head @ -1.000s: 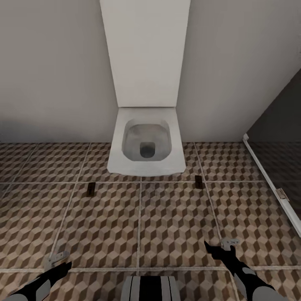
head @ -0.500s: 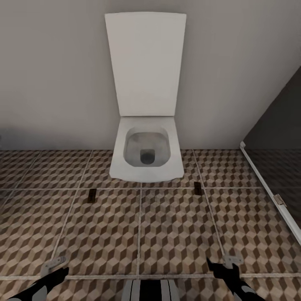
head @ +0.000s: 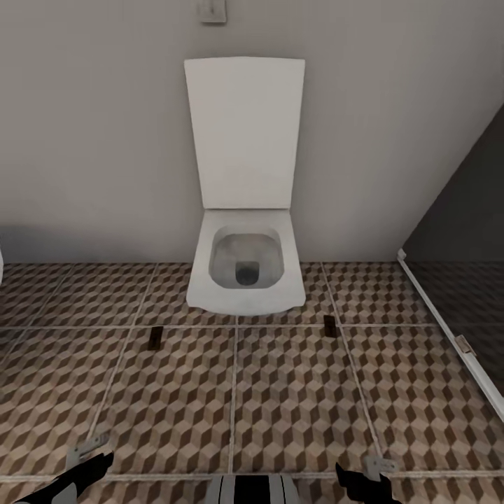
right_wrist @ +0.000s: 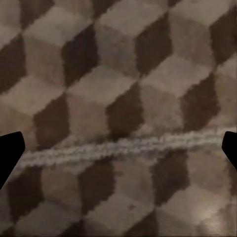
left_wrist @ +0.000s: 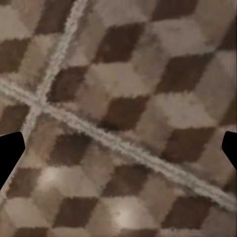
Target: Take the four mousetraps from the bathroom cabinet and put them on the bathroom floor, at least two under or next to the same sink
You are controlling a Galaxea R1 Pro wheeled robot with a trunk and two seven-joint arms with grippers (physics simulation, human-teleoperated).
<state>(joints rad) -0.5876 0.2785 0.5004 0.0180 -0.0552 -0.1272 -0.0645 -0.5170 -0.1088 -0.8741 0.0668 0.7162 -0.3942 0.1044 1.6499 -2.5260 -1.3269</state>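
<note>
Two mousetraps lie flat on the cube-patterned bathroom floor [head: 294, 399], one [head: 155, 338] off the toilet's front left corner and the other [head: 329, 323] off its front right corner. Both are small dark brown rectangles. My left gripper [head: 91, 458] hangs low at the head view's bottom left, and my right gripper [head: 364, 472] at its bottom right; both are well short of the traps. Each wrist view looks straight down on floor tiles, with the black fingertips wide apart: left gripper [left_wrist: 118, 153] open and empty, right gripper [right_wrist: 118, 153] open and empty. The cabinet is out of view, and only a white edge of the sink shows at the head view's left edge.
A white toilet [head: 245, 276] with its lid raised stands against the beige wall straight ahead. A flush plate [head: 212, 10] sits on the wall above it. The dark shower enclosure with its white threshold [head: 448, 329] runs along the right. Open tiled floor lies between me and the toilet.
The camera has drawn back: the toilet looks smaller and its whole lid now shows. Both arms sit lower in the picture, the right one most. The traps lie where they were.
</note>
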